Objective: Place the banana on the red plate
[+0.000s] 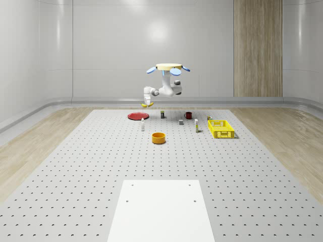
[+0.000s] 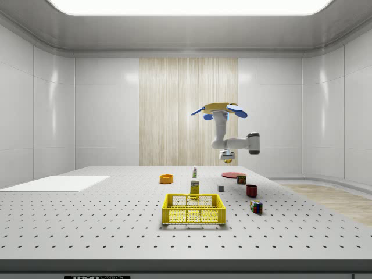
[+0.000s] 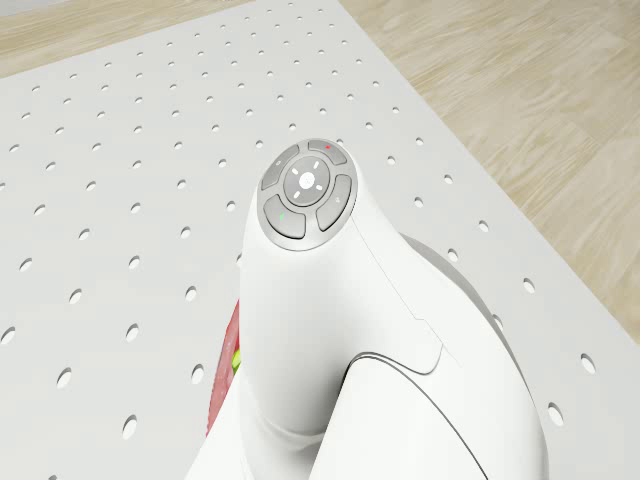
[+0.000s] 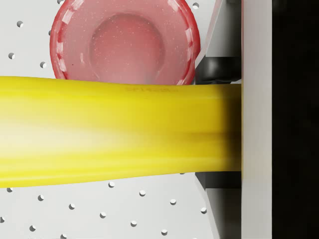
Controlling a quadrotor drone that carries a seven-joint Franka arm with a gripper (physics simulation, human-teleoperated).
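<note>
**A:** What do the fingers have?

**B:** The gripper [image 4: 234, 127] is closed on the banana [image 4: 114, 132]. In the wrist view a finger [image 4: 256, 124] presses against the fruit near its middle, and the half in sight juts out sideways. So you carry it by about the middle, not an end; expect it to hang roughly balanced.

**A:** And where is that relative to the plate?

**B:** The banana [image 1: 146, 105] is in the air, clear of the table [image 1: 75, 166]. The plate [image 4: 124, 42] lies below it in the wrist view, partly covered by the fruit, its centre off to one side of the banana's line. In the whole-scene view the plate [image 1: 138, 116] sits just below and a little to the left of the gripper [image 1: 147, 102]. The side view puts the gripper [image 2: 226, 156] well above the plate [image 2: 233, 174].

**A:** The drone?

**B:** The drone [image 1: 169, 68] hovers above the far part of the table, to the right of the plate in the whole-scene view, with the arm [image 1: 166, 91] reaching down from it toward the plate.

**A:** So how do I finish it well?

**B:** I'd judge you are in the carry, near its end. Shift until the fingers, with the banana's middle, lie over the plate's centre. Then come down slowly and let go only when the fruit is just above the dish, so that it doesn't bounce or roll over the rim. The other things on the table stand well apart and shouldn't trouble you
</note>
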